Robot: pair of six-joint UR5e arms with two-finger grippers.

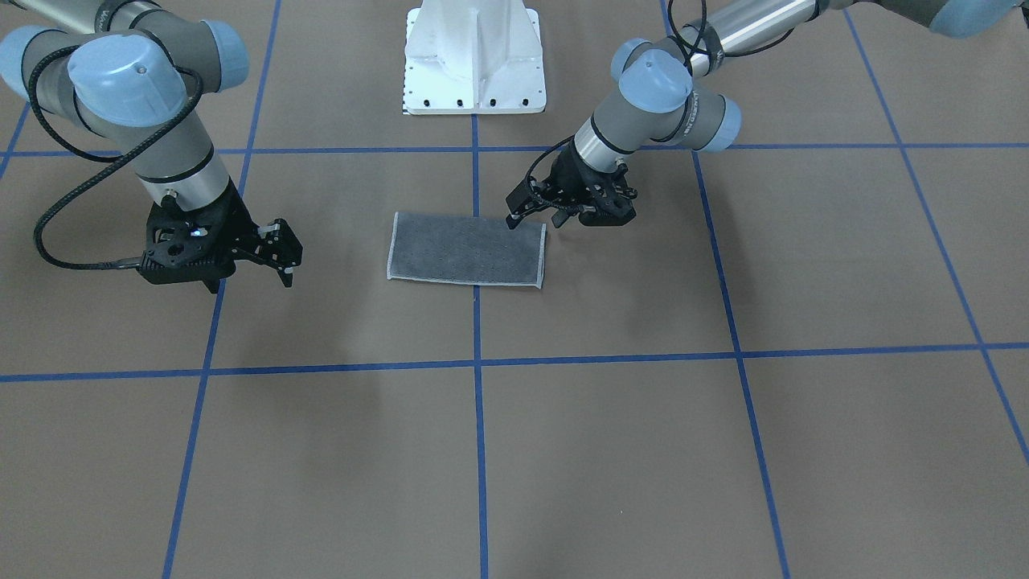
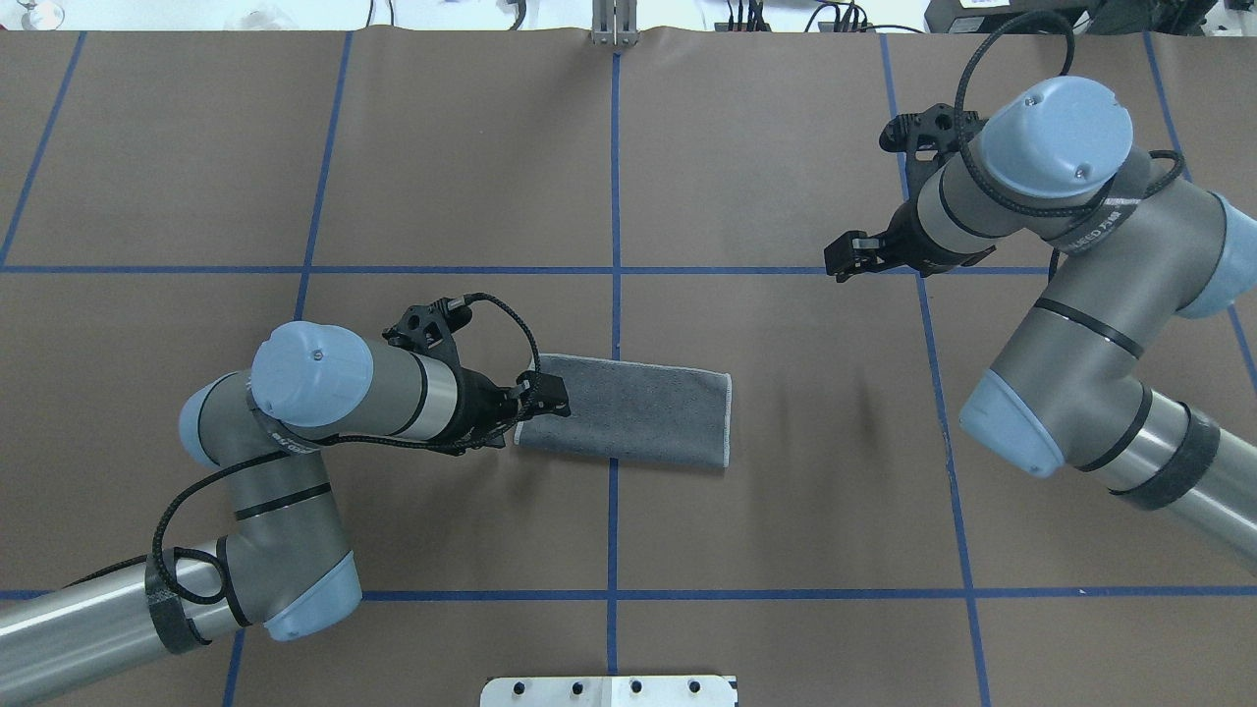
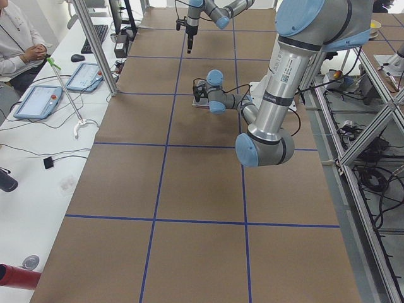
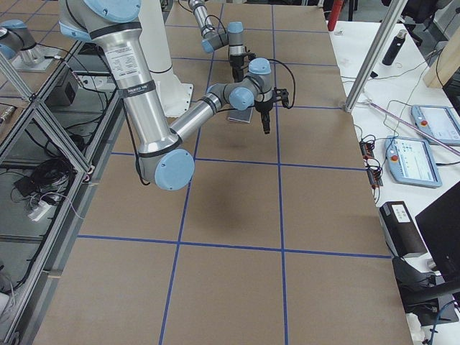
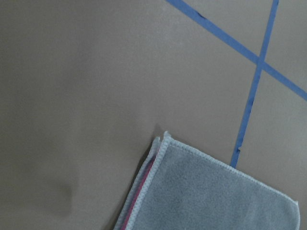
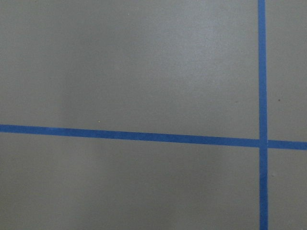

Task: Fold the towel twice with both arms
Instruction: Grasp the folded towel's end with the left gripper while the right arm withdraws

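Observation:
The towel lies flat on the brown table, folded into a rectangle with the dark grey side up; it also shows in the overhead view. In the left wrist view the towel's corner shows a thin pink layer edge. My left gripper is open and empty, just over the towel's end on the robot's left side. My right gripper looks open and empty, well away from the towel, above bare table.
The white bolted pedestal stands at the robot's side of the table. Blue tape lines cross the brown table surface. A person, tablets and cables sit on a side bench.

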